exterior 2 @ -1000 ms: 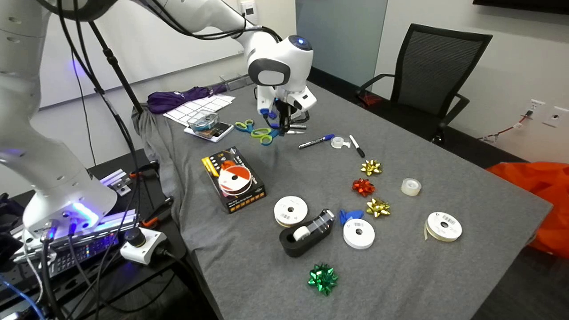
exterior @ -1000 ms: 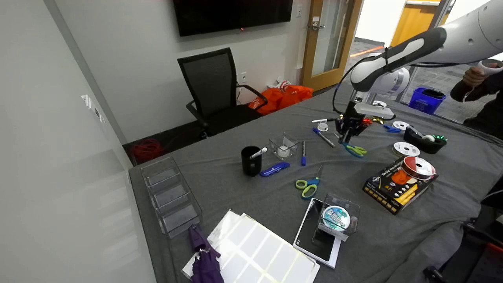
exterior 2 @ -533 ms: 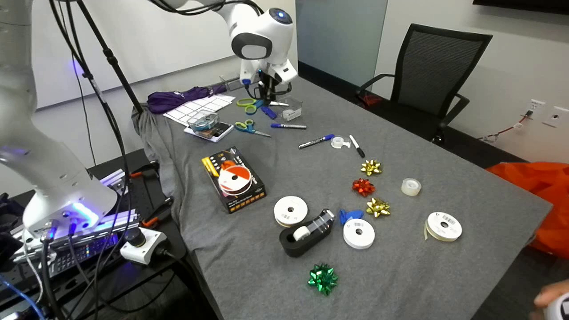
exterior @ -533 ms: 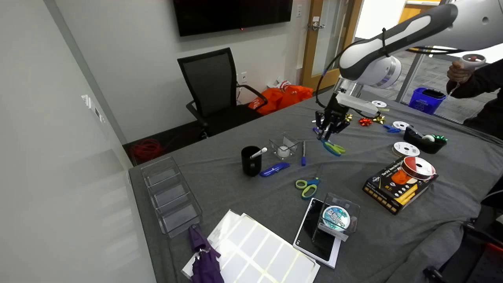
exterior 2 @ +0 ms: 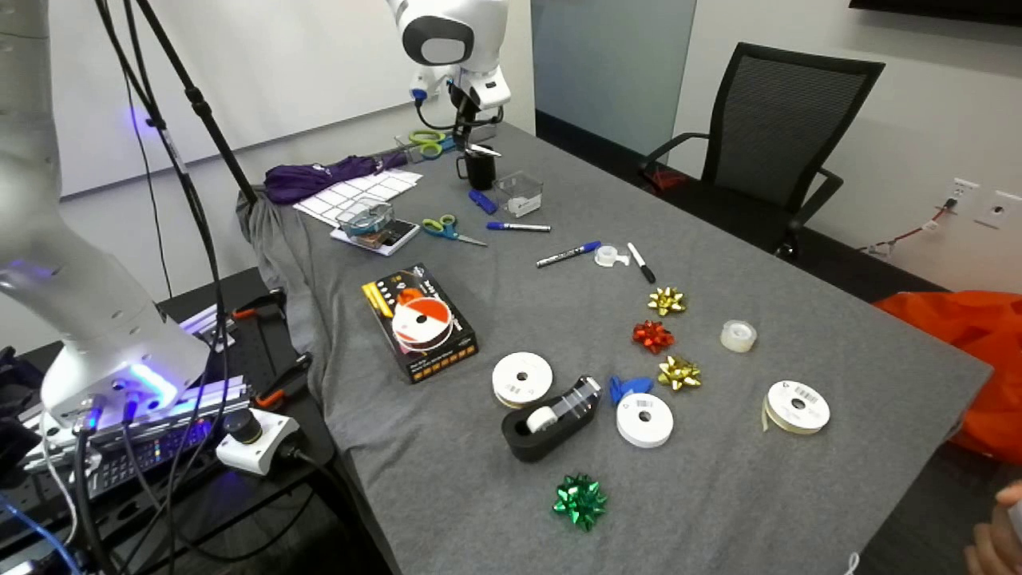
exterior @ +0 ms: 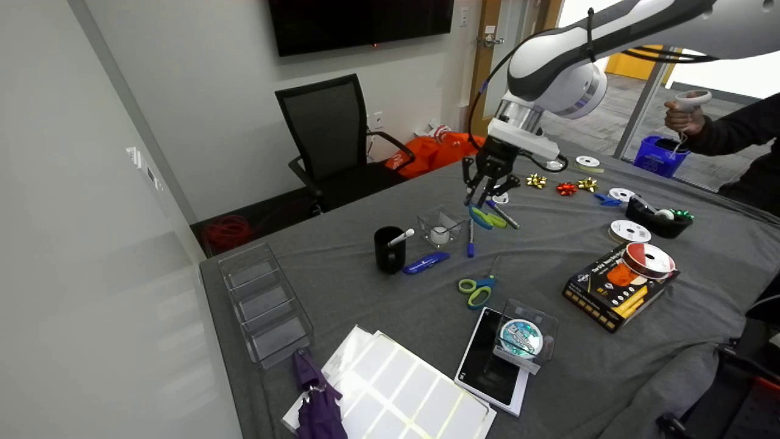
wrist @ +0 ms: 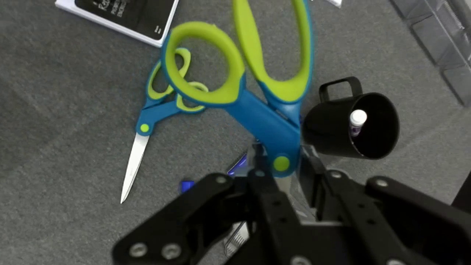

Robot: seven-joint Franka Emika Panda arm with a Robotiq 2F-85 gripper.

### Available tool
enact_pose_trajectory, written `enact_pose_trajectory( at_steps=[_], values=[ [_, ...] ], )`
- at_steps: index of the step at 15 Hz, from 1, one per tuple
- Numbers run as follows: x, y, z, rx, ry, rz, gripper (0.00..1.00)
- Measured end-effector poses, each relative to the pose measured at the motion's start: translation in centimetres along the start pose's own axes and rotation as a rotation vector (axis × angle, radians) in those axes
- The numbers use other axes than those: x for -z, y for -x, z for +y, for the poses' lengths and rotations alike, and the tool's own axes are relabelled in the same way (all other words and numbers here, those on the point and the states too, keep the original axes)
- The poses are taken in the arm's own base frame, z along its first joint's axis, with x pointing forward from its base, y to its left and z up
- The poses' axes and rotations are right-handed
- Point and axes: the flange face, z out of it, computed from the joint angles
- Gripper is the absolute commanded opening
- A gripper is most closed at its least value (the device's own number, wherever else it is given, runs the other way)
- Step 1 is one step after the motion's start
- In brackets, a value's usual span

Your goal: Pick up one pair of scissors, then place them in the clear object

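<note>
The scissors [wrist: 272, 132] I'm holding have lime-green loops edged in blue, a blue body and a lime dot at the pivot; on my wrist cam the blades are mostly hidden. The clear organiser [exterior: 265, 305] is a long colourless box split by dividers, over at the end of the gray cloth [exterior: 341, 292], with a purple umbrella [exterior: 318, 402] right by one corner. In an exterior view a black mug [exterior: 389, 256] with a white marker [exterior: 401, 237] poking out stands between my gripper [wrist: 282, 158] and the organiser, with a small clear box [exterior 2: 512, 190] near it. A second, matching pair [wrist: 143, 114] lies on the cloth. Gripper's pinching my scissors around the pivot, clamped from both sides, loops sticking out past the tips, all up off the cloth. Organiser's well apart from them.
</note>
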Motion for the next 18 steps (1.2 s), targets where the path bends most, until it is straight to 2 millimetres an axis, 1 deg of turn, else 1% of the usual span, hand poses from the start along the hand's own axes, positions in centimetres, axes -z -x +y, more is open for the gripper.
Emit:
enact_pose_trajectory(
  at_steps=[2,3,5,7,9,11,13,16,18],
  values=[
    [0.3,0.0,-1.0,-0.060,-0.008,-0.028,0.06],
    [0.3,-0.3,-1.4,-0.090,-0.013,-0.042,0.06],
    [0.1,-1.5,-1.9,-0.148,-0.020,-0.063,0.06],
    [-0.7,-3.4,-2.1,-0.202,-0.026,-0.075,0.06],
    [-2.1,-5.5,-1.8,-0.246,-0.031,-0.089,0.06],
    [-3.9,-7.7,-1.0,-0.277,-0.042,-0.114,0.06],
    [-5.5,-9.5,0.0,-0.304,-0.057,-0.157,0.06],
    [-7.0,-11.4,0.7,-0.333,-0.092,-0.208,0.06],
    [-7.6,-12.1,0.8,-0.344,-0.120,-0.229,0.06]
  ],
)
